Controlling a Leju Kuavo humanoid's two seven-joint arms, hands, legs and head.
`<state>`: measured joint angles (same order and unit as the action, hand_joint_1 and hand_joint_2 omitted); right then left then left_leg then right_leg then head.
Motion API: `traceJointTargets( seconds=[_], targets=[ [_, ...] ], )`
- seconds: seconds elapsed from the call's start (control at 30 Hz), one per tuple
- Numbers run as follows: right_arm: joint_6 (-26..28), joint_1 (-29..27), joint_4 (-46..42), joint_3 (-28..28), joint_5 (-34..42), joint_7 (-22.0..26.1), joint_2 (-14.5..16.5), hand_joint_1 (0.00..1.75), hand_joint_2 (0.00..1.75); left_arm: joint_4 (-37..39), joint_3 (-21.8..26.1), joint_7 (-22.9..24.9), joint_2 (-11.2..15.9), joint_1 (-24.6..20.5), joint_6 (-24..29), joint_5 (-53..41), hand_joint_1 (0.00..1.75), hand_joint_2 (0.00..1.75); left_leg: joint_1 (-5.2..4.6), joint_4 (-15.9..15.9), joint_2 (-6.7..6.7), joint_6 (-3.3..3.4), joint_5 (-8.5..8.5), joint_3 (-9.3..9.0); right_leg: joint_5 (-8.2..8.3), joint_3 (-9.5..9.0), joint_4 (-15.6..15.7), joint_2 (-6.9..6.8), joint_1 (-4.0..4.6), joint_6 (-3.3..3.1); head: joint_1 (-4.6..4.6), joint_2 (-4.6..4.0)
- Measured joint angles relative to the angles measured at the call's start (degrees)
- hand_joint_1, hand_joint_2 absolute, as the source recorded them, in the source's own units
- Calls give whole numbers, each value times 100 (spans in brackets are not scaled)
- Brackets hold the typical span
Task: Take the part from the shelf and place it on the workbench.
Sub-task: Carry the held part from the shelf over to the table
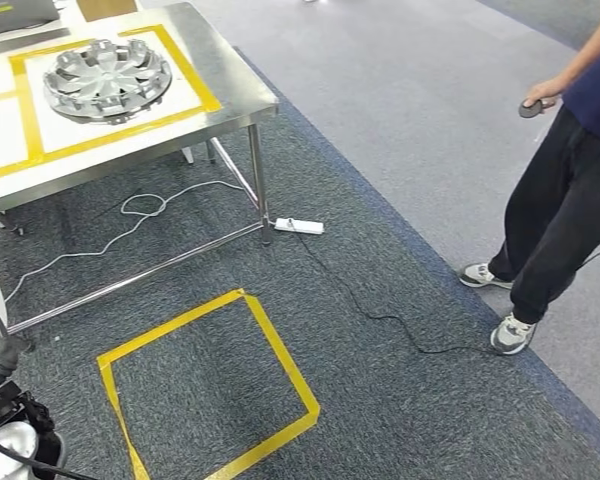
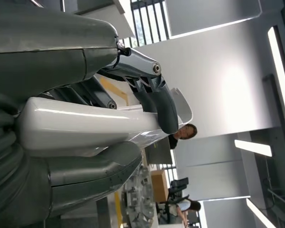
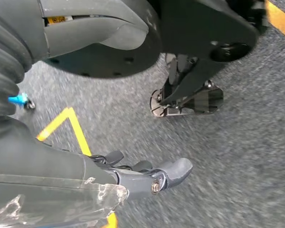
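Left hand (image 2: 98, 123) around white part (image 2: 80, 126), off workbench (image 1: 236, 95).

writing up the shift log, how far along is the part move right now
Done, apparently: the pick. The left hand grips a white part, fingers curled over its edge. In hand: the carry; the right hand hangs over carpet holding nothing. Left: the placing. The workbench stands ahead to the left, bearing a silver wheel cover inside yellow tape; the white part is not yet on it.
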<state>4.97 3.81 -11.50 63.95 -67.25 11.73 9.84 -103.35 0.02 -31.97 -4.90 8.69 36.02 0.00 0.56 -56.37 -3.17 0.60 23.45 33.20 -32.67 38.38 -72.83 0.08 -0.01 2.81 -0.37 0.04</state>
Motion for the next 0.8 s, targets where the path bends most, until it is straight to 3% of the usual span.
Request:
traceJointTargets(
  seconds=[0.03,0.1,0.17,0.23,0.3,0.37,0.43,0.47,0.53,0.6,0.67,0.73,0.8],
  targets=[
    [-3,3,0,0,4,9,0,0,175,-7,-1,2,0,5,0,-2,175,175,5,-1,-90,-9,-3,-5,233,-168,387,67,-4,-19,2,0],
    [-5,12,0,0,10,40,-1,0,175,-25,-2,4,1,5,0,-2,175,175,10,-12,-248,-52,-11,9,562,-515,1173,387,-34,-50,-1,-1],
    [5,18,0,0,23,166,-1,0,175,-39,1,7,1,3,-7,27,175,175,25,-15,-388,-130,-38,59,622,-659,1476,572,-46,-69,-6,-1],
    [28,27,1,1,47,327,9,0,175,-42,7,11,5,8,-38,83,175,175,50,-20,-491,-208,-67,113,638,-673,1495,443,-41,-118,-5,-1],
    [52,52,3,2,62,386,28,0,175,-39,13,9,24,-13,-90,110,175,175,27,-241,-278,-261,68,228,666,-683,1532,286,-50,-193,-48,-1],
    [53,68,5,2,58,302,40,0,175,-35,15,3,41,-68,-126,107,175,175,-1,-897,89,-298,440,530,671,-687,1555,111,-42,-243,-101,0],
    [29,59,6,10,104,129,45,0,175,-27,14,2,45,-96,-137,102,175,175,3,-1560,230,-323,726,835,663,-683,1554,-74,-28,-260,-112,0],
    [15,54,7,25,155,49,50,0,175,-22,15,4,48,-95,-137,99,175,175,4,-1652,250,-328,716,868,658,-684,1554,-162,-27,-262,-113,0],
    [-7,58,7,75,261,-53,70,0,175,-15,17,7,55,-97,-127,92,175,175,2,-1201,326,-322,412,611,644,-699,1553,-326,-27,-248,-114,0],
    [-22,70,7,112,302,-89,91,0,175,-14,18,8,63,-110,-120,80,175,175,-21,-421,606,-288,104,184,610,-726,1539,-457,1,-204,-121,0],
    [-31,72,7,125,292,-105,96,0,175,-14,19,15,66,-129,-120,61,175,175,-53,-57,772,-207,38,7,579,-750,1527,-577,45,-145,-112,0],
    [-34,72,7,133,248,-107,96,0,175,-13,25,27,70,-131,-119,43,175,175,-61,-32,643,-112,39,24,556,-780,1537,-711,54,-87,-99,0],
    [-16,83,7,135,219,-60,96,0,175,-13,39,37,73,-124,-120,31,175,175,-38,-18,504,-47,21,24,432,-742,1408,-565,32,-20,-80,0]
  ],
)
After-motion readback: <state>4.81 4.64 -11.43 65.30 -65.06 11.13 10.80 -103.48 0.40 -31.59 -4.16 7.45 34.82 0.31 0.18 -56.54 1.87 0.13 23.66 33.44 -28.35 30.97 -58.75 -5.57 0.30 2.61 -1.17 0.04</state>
